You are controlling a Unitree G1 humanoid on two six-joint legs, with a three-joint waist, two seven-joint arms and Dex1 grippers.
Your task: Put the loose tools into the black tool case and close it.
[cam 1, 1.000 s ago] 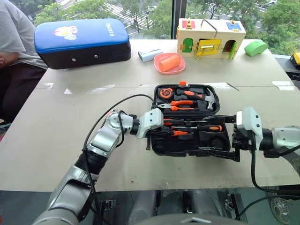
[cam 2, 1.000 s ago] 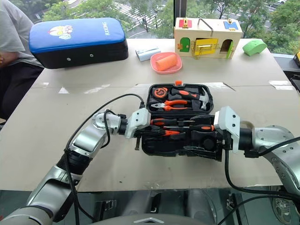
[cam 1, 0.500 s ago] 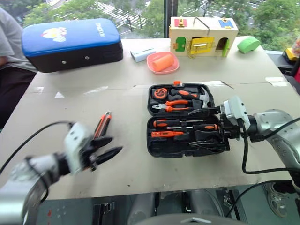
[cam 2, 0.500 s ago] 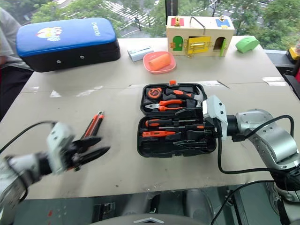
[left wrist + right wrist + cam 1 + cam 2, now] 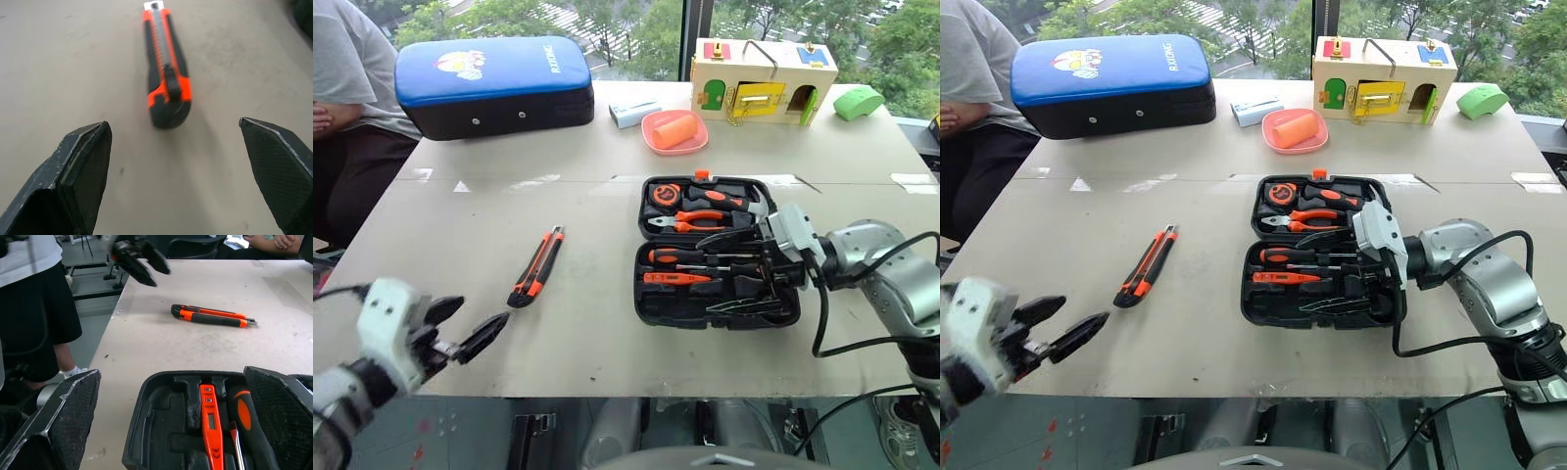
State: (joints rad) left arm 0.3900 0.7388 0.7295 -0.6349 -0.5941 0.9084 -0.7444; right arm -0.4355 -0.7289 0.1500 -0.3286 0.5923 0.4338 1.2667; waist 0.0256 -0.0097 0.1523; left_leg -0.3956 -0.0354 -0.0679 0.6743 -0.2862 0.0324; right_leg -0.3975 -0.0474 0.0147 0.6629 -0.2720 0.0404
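Note:
The black tool case (image 5: 651, 305) lies open mid-table. Its far half holds a hammer, pliers and tape measure. Its near half holds two orange-and-black screwdrivers (image 5: 705, 258) and a slim orange tester screwdriver (image 5: 677, 278). The orange-and-black utility knife (image 5: 536, 266) lies loose on the table left of the case. My left gripper (image 5: 480, 315) hovers open near the table's front left, pointing at the knife (image 5: 166, 73) and a short way from it. My right gripper (image 5: 736, 271) stands open over the right side of the case's near half, holding nothing.
A blue-topped padded case (image 5: 489, 83) sits at the back left, with a person (image 5: 347, 98) seated beside it. Along the back stand a small white box (image 5: 634, 113), a pink dish (image 5: 674, 130), a wooden latch box (image 5: 764, 80) and a green object (image 5: 859, 101).
My left arm has pulled away from the case to the front left and its gripper has opened. The right gripper has shifted slightly over the case. The camera has moved.

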